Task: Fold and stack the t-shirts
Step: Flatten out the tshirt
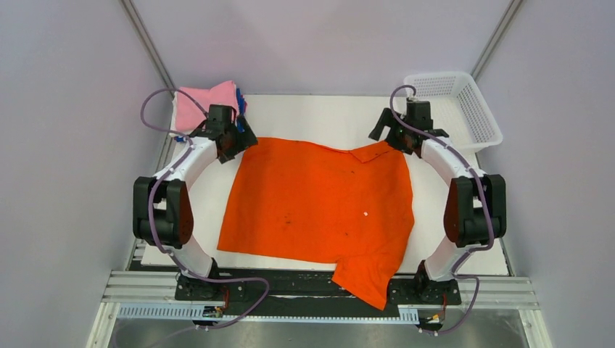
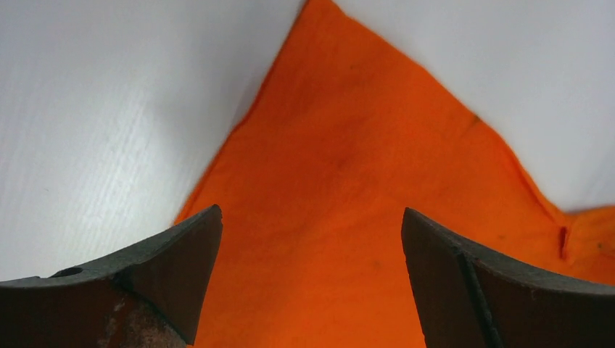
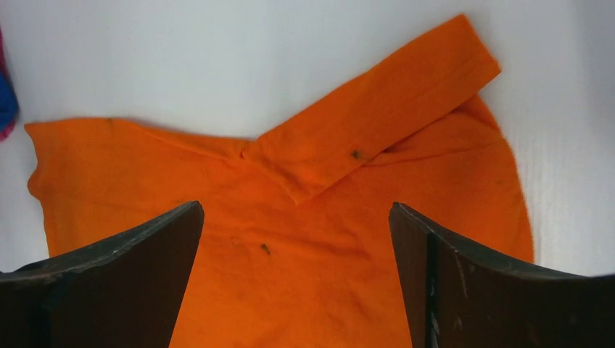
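Nearest, one sleeve of the orange shirt droops over the front edge of the table; the rest lies spread flat. Farther back, the left gripper hangs wide open and empty over its far left corner. The right gripper, equally wide and empty, hangs over the folded-in sleeve. Beyond sit a pink-topped folded stack and a white basket.

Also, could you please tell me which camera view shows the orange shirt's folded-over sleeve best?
The right wrist view: the folded-over sleeve lies large and unobstructed on the orange shirt. The top external view shows it only small, at the shirt's far edge; the left wrist view shows just a shirt corner.
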Robot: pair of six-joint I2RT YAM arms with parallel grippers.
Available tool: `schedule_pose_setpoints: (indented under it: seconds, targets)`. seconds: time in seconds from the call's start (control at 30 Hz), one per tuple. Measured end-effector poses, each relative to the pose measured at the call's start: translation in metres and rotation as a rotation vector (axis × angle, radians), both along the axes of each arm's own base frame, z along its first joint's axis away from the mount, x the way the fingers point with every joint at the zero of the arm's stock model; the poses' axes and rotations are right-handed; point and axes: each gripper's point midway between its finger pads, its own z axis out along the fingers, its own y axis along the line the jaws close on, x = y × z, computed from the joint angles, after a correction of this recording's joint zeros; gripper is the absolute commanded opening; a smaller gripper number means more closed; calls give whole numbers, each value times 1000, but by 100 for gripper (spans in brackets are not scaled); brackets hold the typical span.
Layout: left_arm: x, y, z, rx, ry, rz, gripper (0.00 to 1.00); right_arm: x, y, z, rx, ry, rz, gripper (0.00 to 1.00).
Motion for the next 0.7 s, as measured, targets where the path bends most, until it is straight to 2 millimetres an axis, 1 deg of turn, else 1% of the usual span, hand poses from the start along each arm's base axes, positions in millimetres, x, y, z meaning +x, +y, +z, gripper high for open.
schedule_pose_setpoints:
  seconds: [0.07, 0.17, 0.27, 0.33, 0.47, 0.6, 0.7]
  targets:
    - [-16, -14, -16, -39, 39, -53, 100, -11, 10, -23, 31, 70, 20, 100]
    - [-40, -36, -42, -86, 112, -128, 100, -18, 24, -50, 59, 147, 52, 100]
    - [-52, -52, -56, -124, 147, -179, 100, -22, 37, -73, 68, 206, 83, 100]
    - [-53, -60, -65, -148, 168, -206, 100, -23, 44, -83, 67, 230, 98, 100]
    - [-56, -62, -87, -158, 221, -217, 100, -14, 53, -92, 70, 241, 109, 100]
    - [-54, -62, -87, -159, 216, -222, 100, -1, 57, -95, 73, 233, 96, 100]
    - [-54, -62, -88, -152, 217, -231, 100, 10, 56, -99, 70, 217, 63, 100]
